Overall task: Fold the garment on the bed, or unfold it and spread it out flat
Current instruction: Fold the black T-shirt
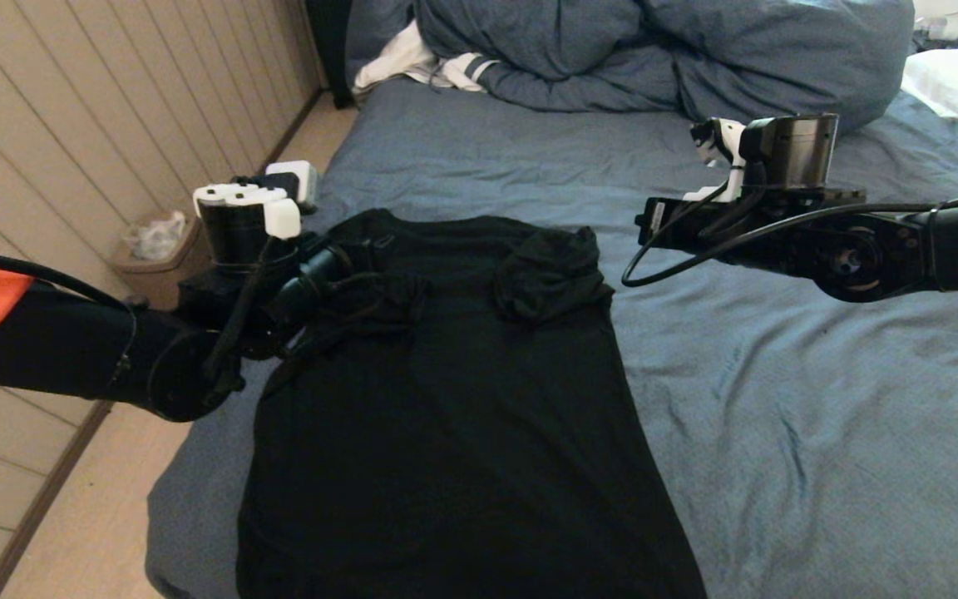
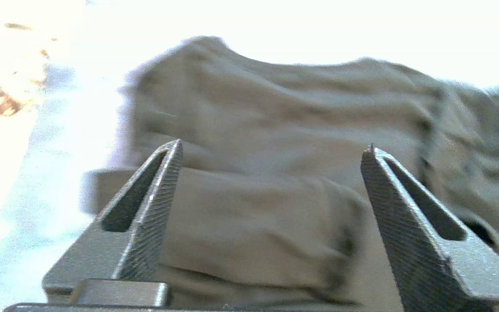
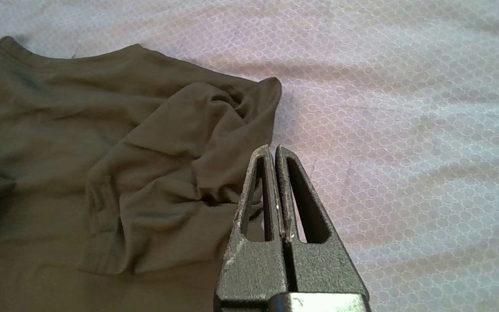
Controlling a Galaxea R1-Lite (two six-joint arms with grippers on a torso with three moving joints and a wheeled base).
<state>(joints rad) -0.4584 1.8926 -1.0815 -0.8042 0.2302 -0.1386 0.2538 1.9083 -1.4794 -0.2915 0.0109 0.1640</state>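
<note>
Between the spread fingers of the left gripper [image 2: 275, 147], which stand wide apart holding nothing, lies a folded-in sleeve of the garment [image 1: 446, 374]. From the head camera this gripper's tips are lost against the black cloth at the shirt's left shoulder, so whether they touch it cannot be told. The right gripper [image 3: 274, 149] has its fingers pressed together with nothing between them; it hangs over bare sheet just beside the other sleeve, which is bunched inward on the shirt's body. The garment lies plain side up on the bed [image 1: 778, 416], collar toward the far end, both sleeves turned in, its hem cut off by the lower edge of the head view. Beyond it a bunched blue duvet [image 1: 662, 50] sits at the far end, partly covering a white cloth with dark stripes [image 1: 437, 66]. On the floor by the panelled wall stands a small bin [image 1: 155, 258] with crumpled pale material in it, too dim to identify.
</note>
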